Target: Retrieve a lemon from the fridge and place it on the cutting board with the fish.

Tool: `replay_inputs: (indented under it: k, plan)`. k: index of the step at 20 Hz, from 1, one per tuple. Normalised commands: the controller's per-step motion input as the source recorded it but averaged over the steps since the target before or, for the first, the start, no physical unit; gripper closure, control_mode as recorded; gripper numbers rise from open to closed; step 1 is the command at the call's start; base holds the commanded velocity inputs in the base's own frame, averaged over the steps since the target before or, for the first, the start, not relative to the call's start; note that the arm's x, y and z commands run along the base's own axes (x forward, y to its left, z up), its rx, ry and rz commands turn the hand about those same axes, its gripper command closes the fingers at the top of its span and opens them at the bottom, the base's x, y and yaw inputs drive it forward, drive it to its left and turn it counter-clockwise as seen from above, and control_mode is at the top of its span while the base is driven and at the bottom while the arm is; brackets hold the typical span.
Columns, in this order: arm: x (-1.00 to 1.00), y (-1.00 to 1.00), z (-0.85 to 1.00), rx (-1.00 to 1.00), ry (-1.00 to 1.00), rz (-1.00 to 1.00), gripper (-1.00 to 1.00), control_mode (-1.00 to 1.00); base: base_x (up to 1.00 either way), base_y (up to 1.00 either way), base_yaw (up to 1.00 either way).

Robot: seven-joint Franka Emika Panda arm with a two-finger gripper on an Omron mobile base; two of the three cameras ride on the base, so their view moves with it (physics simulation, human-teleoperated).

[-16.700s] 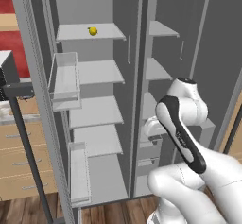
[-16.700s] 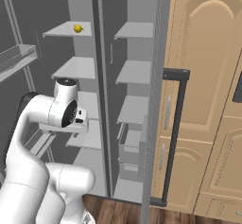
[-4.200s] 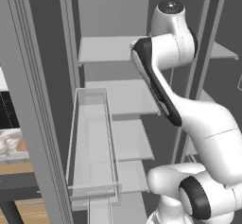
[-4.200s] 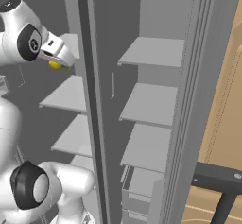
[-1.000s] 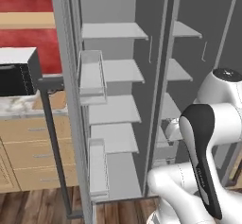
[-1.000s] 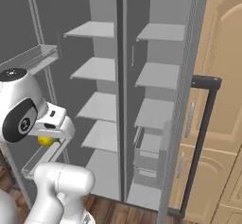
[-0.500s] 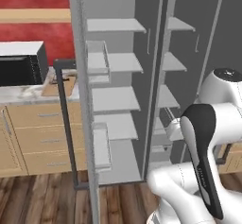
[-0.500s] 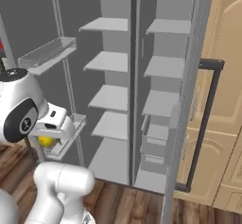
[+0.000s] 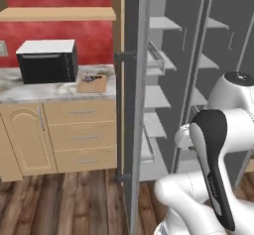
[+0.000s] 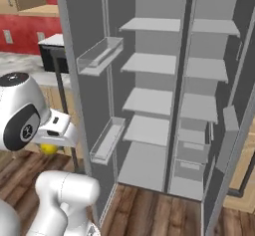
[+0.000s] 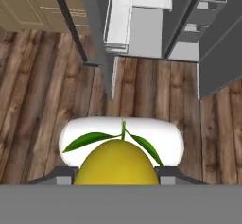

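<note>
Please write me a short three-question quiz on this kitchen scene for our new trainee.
1. True or false: the gripper is shut on the lemon.
2. What stands on the counter beside the cutting board: (a) a kettle, (b) a microwave, (c) a toaster?
3. Fill in: the fridge doors stand ____.

Key: 1 true: the lemon sits between the fingertips in the hand view. 2 (b). 3 open, with bare shelves showing.
</note>
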Motion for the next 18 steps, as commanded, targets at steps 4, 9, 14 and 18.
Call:
replay_inputs:
  k: [4, 9, 14, 18]
  plan:
    - [0.0, 0.0, 0.0, 0.0, 0.0, 0.0, 1.0, 1.0, -0.09, 0.88, 0.0]
    - [0.0, 0.0, 0.0, 0.0, 0.0, 0.0, 1.0, 1.0, 0.0, 0.89, -0.06]
    - [0.0, 0.0, 0.0, 0.0, 0.0, 0.0, 1.0, 1.0, 0.0, 0.62, -0.27]
    - [0.0, 0.0, 0.0, 0.0, 0.0, 0.0, 1.0, 1.0, 0.03, 0.41, -0.36]
